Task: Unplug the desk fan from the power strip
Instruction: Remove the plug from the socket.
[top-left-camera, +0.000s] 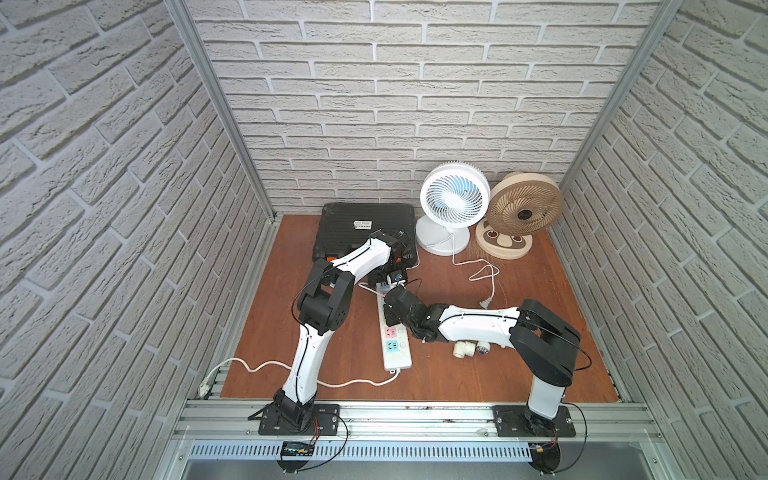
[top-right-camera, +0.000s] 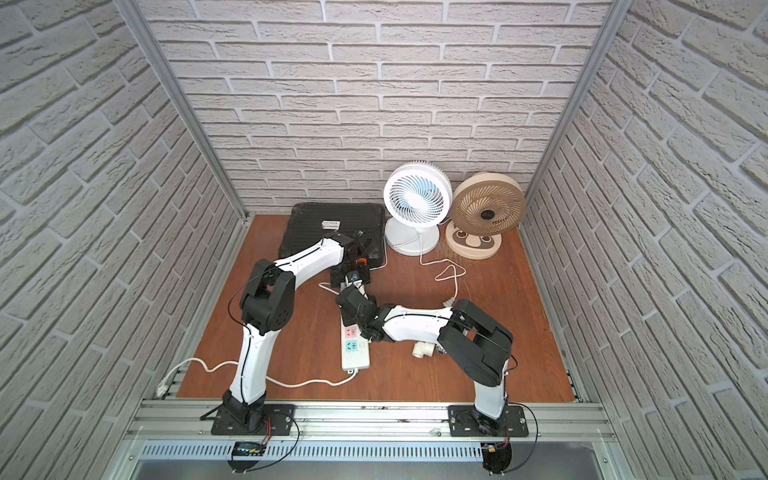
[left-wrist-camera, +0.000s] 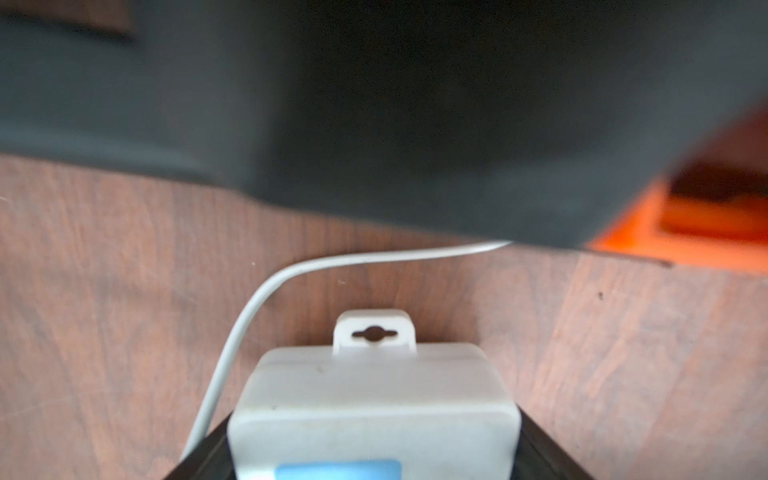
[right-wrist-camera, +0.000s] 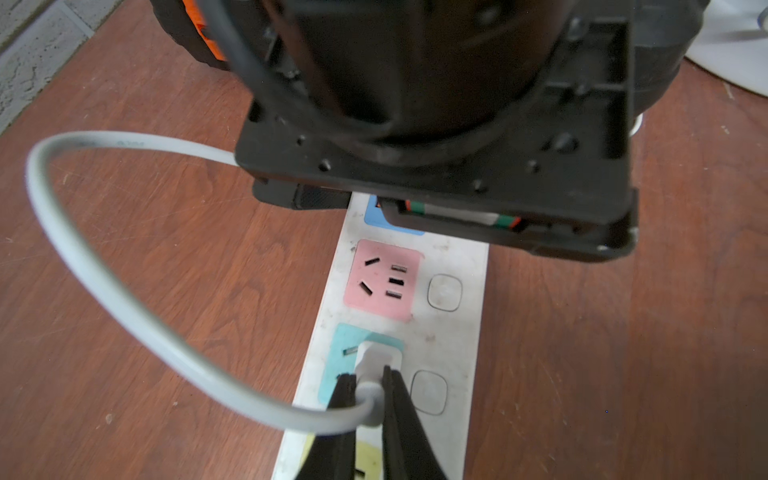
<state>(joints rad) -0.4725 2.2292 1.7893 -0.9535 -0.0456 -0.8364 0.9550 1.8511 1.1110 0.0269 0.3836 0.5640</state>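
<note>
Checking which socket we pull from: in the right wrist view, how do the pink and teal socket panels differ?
The pink panel is empty, slots bare; the teal panel holds a white plug. The right gripper has its jaws shut on that plug at the teal panel; nothing touches the pink one. Both sit on the same power strip, each with a rounded button beside it.

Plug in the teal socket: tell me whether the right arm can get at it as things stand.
Yes, apparently: the right arm's fingers are shut on the plug in the teal socket of the power strip. The left arm's fingers clamp the strip's far end, clear of that spot.
</note>
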